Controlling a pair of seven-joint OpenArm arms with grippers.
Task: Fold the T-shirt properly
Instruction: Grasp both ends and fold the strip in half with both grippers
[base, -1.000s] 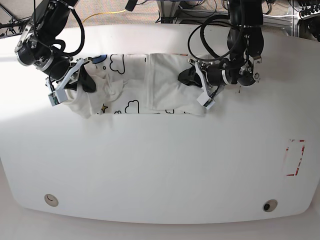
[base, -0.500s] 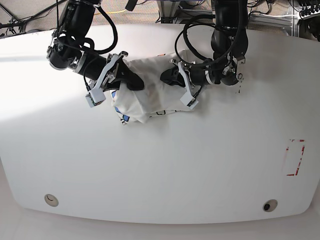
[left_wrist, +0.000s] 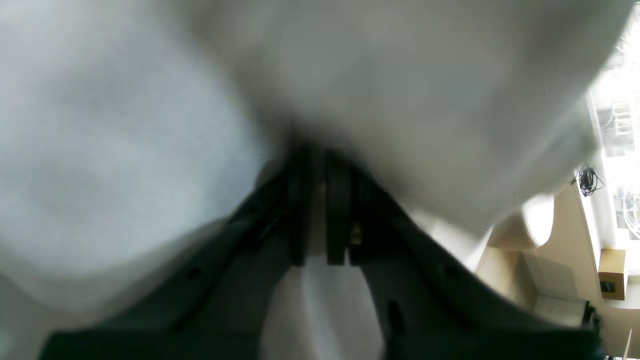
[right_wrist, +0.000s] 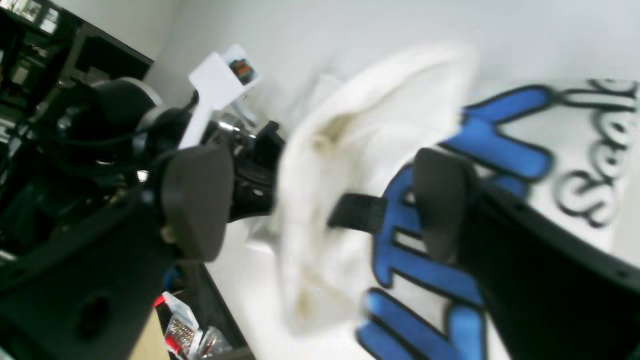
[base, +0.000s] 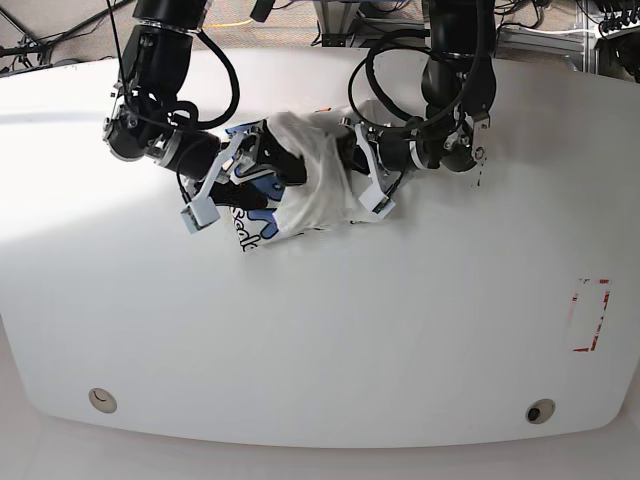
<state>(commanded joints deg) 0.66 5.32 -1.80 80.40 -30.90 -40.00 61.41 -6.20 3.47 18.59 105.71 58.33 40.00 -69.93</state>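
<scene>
The white T-shirt (base: 312, 190) lies bunched in a heap at the back middle of the table (base: 320, 330), with blue letters showing on its left side. My right gripper (base: 272, 165) sits at that side, and in the right wrist view this right gripper (right_wrist: 320, 205) is open. A loose fold of the T-shirt (right_wrist: 345, 130) hangs between its wide-apart pads (right_wrist: 195, 200). My left gripper (base: 352, 160) is at the heap's right side. In the left wrist view the left gripper (left_wrist: 315, 165) is shut on the T-shirt (left_wrist: 400, 75), which fills most of that view.
A red-outlined mark (base: 590, 315) is on the table near its right edge. Two round holes (base: 102, 400) (base: 540, 411) sit near the front edge. Cables and frames stand behind the table's far edge.
Both arms have come together at the back middle. The T-shirt, spread flat a second ago, is gathered into a heap. The right gripper's fingers now stand apart around the fold.
</scene>
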